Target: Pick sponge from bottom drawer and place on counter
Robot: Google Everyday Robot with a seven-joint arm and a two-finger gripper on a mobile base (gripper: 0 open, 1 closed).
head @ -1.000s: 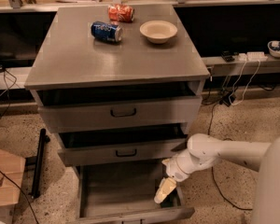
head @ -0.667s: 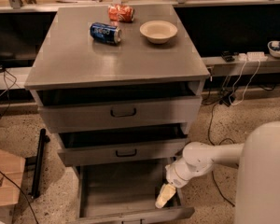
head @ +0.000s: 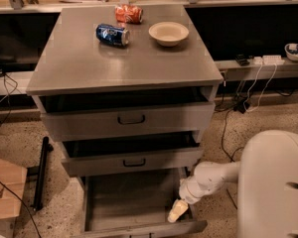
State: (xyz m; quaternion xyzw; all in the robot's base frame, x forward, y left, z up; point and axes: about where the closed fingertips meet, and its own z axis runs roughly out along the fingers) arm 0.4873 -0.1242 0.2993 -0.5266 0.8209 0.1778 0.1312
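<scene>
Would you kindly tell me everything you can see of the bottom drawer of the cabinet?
The bottom drawer is grey metal, with a long flat floor, low side walls and a low front lip. It is pulled well out, just above the speckled floor, below the middle drawer. The part of its floor in view looks bare. The cream gripper reaches down into its front right corner, by the right wall; whether it touches the drawer cannot be told.
</scene>
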